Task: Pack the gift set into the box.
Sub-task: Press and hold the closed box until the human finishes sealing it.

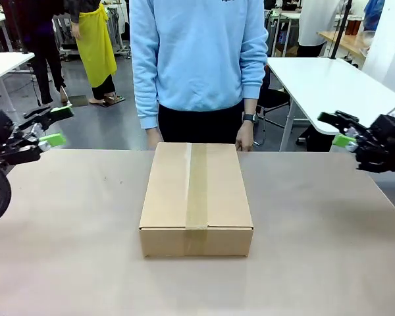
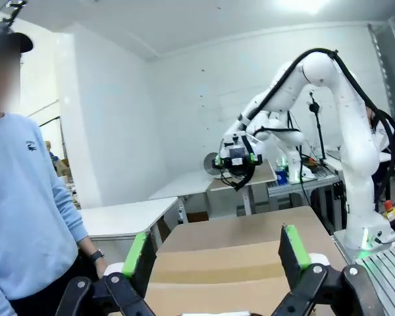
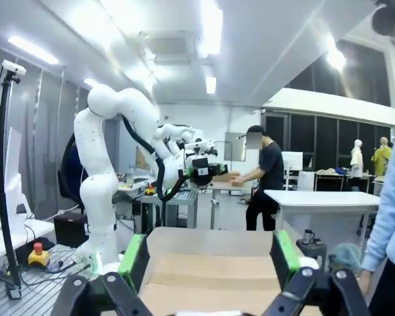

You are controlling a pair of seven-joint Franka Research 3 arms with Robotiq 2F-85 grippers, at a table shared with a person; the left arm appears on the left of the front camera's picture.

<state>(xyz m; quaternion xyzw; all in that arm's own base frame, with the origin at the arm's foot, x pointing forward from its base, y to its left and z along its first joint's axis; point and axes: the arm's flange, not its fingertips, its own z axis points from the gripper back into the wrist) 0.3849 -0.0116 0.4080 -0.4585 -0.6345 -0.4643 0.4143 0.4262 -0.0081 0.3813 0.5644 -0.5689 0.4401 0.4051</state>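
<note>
The box is a brown cardboard carton lying flat in the middle of the table, flaps down and a tape strip along its top seam. The gift set is out of view. My left gripper hovers open at the table's left edge, well clear of the box. My right gripper hovers open at the right edge, also apart from it. Each wrist view looks across the box between spread green pads, left gripper and right gripper, with nothing held.
A person in a light blue sweatshirt stands at the far side, hands hanging just behind the box's far edge. The brown table top is bare around the box. White tables stand behind.
</note>
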